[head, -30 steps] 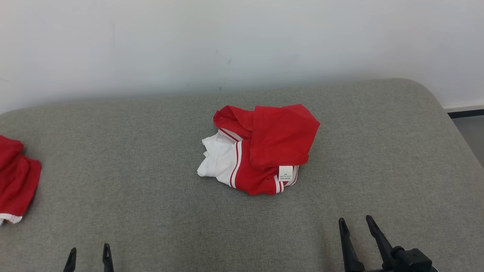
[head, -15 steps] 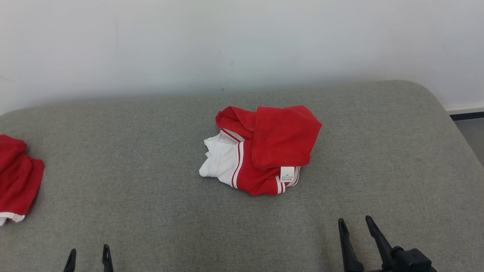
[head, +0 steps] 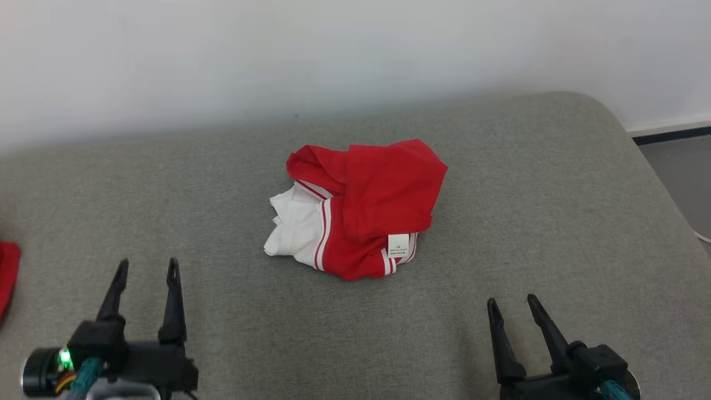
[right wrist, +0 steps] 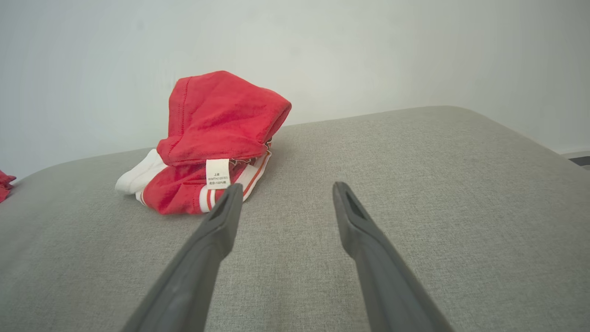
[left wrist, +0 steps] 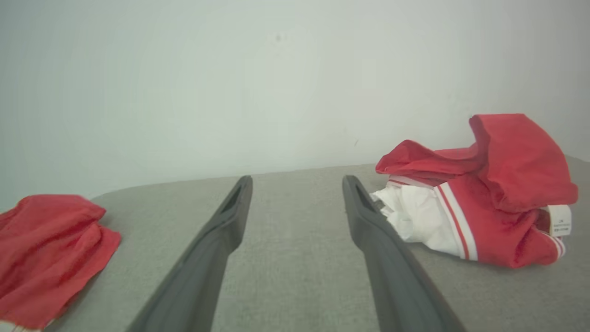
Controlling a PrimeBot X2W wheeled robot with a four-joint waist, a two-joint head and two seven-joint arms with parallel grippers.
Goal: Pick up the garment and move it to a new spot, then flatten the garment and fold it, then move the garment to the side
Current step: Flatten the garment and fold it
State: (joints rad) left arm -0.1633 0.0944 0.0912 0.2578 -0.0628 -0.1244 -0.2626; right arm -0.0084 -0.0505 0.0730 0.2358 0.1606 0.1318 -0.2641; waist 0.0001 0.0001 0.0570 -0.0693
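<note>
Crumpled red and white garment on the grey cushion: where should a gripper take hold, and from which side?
Probably the raised red fold on top of the crumpled red and white garment: it stands proud of the grey cushion, its hemmed lip overhanging the white label. The open right gripper, nearest that side, could come from the near right and pinch the lip.

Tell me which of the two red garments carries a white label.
The crumpled red-and-white garment in the middle of the grey cushion; its white label hangs at the near edge. The other red garment at the far left shows none.
</note>
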